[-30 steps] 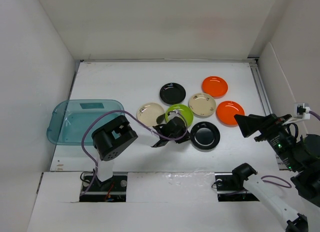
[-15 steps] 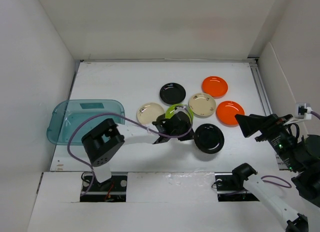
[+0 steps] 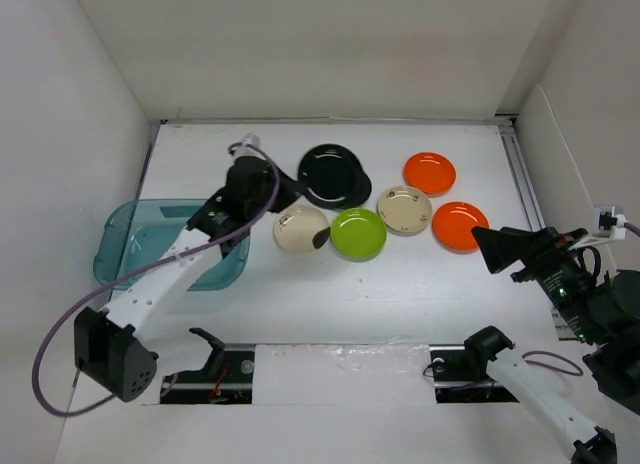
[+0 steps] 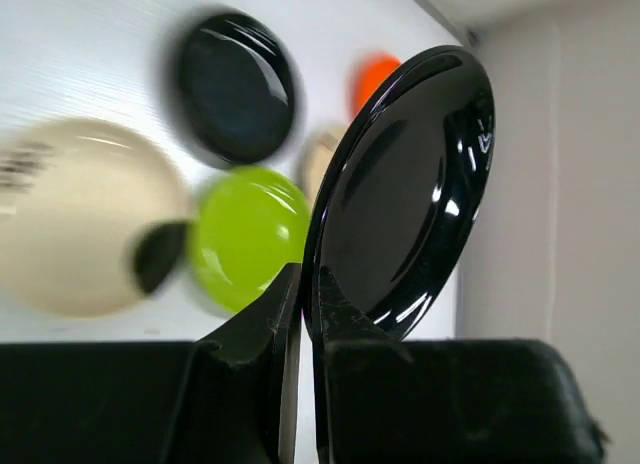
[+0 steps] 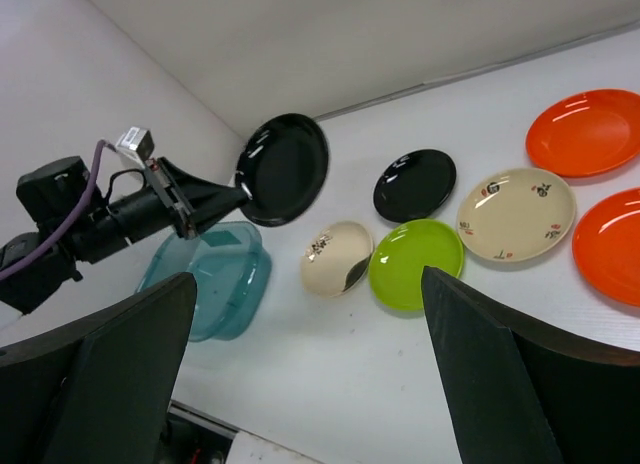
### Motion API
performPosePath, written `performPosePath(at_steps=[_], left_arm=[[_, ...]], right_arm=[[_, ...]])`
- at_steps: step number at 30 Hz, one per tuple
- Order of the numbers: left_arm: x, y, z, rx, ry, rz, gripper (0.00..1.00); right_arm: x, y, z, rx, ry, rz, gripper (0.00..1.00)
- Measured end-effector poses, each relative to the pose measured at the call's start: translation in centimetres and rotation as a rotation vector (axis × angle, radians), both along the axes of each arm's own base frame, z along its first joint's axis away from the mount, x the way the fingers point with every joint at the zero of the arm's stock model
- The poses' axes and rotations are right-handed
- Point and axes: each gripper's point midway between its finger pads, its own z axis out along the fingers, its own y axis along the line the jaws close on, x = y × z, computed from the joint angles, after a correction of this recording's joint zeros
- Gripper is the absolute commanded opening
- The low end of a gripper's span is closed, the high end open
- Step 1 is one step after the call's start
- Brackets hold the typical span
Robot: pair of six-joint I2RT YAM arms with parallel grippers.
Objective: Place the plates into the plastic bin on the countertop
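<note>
The left gripper (image 4: 305, 284) is clamped on the rim of a black plate (image 4: 400, 194), held tilted above the countertop (image 3: 300, 294), right of the bin (image 3: 150, 246). The right gripper (image 3: 503, 250) is at the right, its fingers wide apart and holding nothing.

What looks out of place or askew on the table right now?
Nothing spilled or damaged. Only the black plate stands out: the left gripper pinches it by the rim, tilted up in the air. The rest lie flat on the countertop.
</note>
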Motion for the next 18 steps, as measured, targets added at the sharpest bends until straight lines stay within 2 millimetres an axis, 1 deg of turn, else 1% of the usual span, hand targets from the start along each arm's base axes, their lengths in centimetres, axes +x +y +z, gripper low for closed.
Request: performPosePath(at_steps=[2,3,5,7,8,9,10,12,15,18], left_arm=[[1.2,5.7,-0.8,0.032,0.029,0.142,0.0],[1.8,9.2,-1.2,0.045,0.043,0.226,0.0],[1.9,15.7,-2.1,0.072,0.074,0.396,0.0],[1.0,21.3,-2.8,0.091,0.101,0.548,0.0],[0.2,23.4,-3.1,0.098,0.114,0.608,0.0],[-0.6,25.0,-3.4,0.107,0.129,0.658,0.0],[-1.4,26.2,-3.7,0.117,0.144,0.698,0.0],[-2.6,27.1,-4.4,0.134,0.168,0.737,0.0],[-3.9,27.4,-5.9,0.151,0.203,0.765,0.0],[-5.3,27.8,-8.4,0.178,0.27,0.796,0.0]], right_arm=[[0.1,0.2,-0.1,0.0,0.001,0.009,1.0],[0.2,0.4,-0.2,-0.002,0.003,0.016,1.0],[0.4,0.8,-0.8,-0.009,0.017,0.03,1.0],[0.7,1.3,-1.2,-0.015,0.03,0.045,1.0],[0.9,1.5,-1.4,-0.018,0.035,0.053,1.0],[1.0,1.7,-1.6,-0.02,0.041,0.06,1.0],[1.1,1.9,-1.7,-0.023,0.045,0.069,1.0],[1.3,2.3,-1.7,-0.023,0.046,0.082,1.0],[1.3,2.7,-1.5,-0.021,0.043,0.101,1.0],[1.2,2.9,-1.5,-0.021,0.041,0.114,1.0]])
